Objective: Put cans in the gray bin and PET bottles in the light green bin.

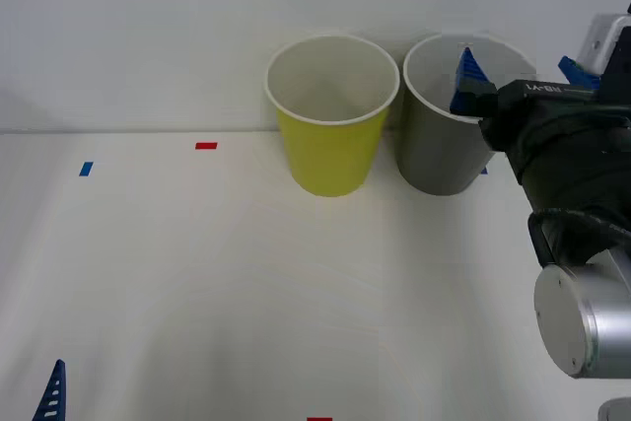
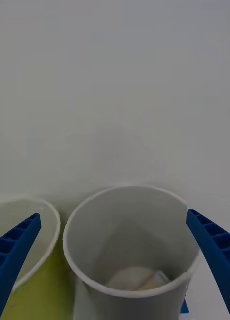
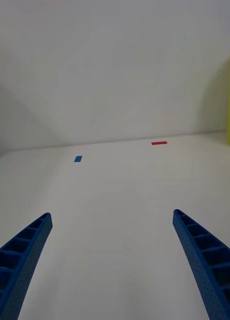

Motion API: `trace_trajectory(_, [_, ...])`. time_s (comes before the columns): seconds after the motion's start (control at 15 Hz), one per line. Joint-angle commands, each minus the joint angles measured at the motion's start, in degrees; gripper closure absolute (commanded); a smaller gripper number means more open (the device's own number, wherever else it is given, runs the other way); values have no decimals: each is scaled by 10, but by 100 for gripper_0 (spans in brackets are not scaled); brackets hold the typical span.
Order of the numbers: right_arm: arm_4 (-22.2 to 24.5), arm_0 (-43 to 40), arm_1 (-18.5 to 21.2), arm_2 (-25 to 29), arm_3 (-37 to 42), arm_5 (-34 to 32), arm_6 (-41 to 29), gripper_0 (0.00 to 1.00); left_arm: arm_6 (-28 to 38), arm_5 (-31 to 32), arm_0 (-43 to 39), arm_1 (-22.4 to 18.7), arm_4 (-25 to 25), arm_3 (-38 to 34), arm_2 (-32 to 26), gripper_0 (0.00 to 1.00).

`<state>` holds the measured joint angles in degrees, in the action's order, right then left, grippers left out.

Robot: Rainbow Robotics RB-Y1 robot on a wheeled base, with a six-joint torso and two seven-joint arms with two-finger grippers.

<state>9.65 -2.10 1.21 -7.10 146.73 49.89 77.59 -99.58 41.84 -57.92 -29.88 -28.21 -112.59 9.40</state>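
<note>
The desk (image 1: 197, 273) is carrying the green bin (image 1: 330, 110) beside the gray bin (image 1: 449, 115). The right tool (image 2: 115, 260) is hanging released over the gray bin, where a pale thing, maybe the can (image 2: 137, 279), is lying. The left tool (image 3: 112, 260) is waiting released, low

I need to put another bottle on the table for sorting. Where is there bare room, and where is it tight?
The wide stretch of table in front of the light green bin, between the red tape marks, is bare. It is crowded at the back right: the gray bin stands close beside the green one, with the open right gripper over it. The left gripper waits open at the near left.
</note>
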Motion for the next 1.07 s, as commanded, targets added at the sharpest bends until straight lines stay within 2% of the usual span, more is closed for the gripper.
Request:
trace_trajectory(0.07, [-31,-82,24,-2,6,-96,3,0,0,0,0,0,0,0,0,18])
trace_trajectory(0.2, [-38,-124,31,-6,3,-150,3,0,0,0,0,0,0,0,0,18])
trace_trajectory(0.53, [-46,-216,57,-11,-58,-339,0,0,0,0,0,0,0,0,0,18])
trace_trajectory(0.73, [-47,-242,67,-14,-59,-356,-2,0,0,0,0,0,0,0,0,18])
trace_trajectory(1.07, [-53,-258,52,-23,-59,-373,2,0,0,0,0,0,0,0,0,18])
